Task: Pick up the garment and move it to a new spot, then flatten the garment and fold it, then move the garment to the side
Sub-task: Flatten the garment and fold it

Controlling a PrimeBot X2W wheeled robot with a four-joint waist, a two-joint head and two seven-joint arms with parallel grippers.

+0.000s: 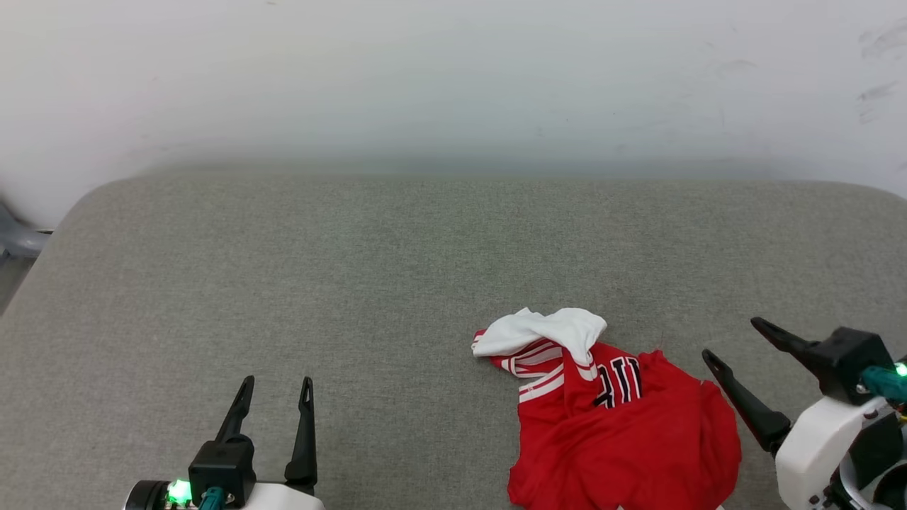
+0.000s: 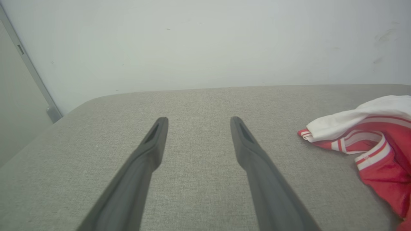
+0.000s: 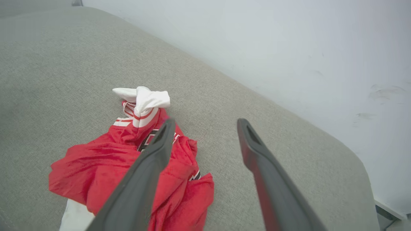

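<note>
As the head view showed, the garment (image 1: 616, 425) lay crumpled on the grey fabric-covered bench (image 1: 283, 269), toward the near right, with one white sleeve (image 1: 545, 329) bunched at its far end. The left hand (image 1: 277, 380) stood at the lower left, well apart from the cloth, fingers spread and grasping nothing. The right hand (image 1: 730, 338) stood just beside the garment's right edge, fingers likewise spread wide and empty.

In the left wrist view, the left hand (image 2: 199, 119) pointed over bare bench. The garment (image 2: 379, 154) lay off to its right, apart from both fingers.

In the right wrist view, the right hand (image 3: 206, 121) hovered above the garment (image 3: 96, 166). One finger crossed in front of the red cloth, but did not touch it.

Handling judgement: the garment appeared light, soft and limp, probably slick — it would sag and slide rather than hold shape. A pinch on a hem, a shoulder seam or the striped sleeve trim (image 3: 141, 117) should give the firmest hold; a pinch on a loose mid-panel fold risked lifting a single layer.
</note>
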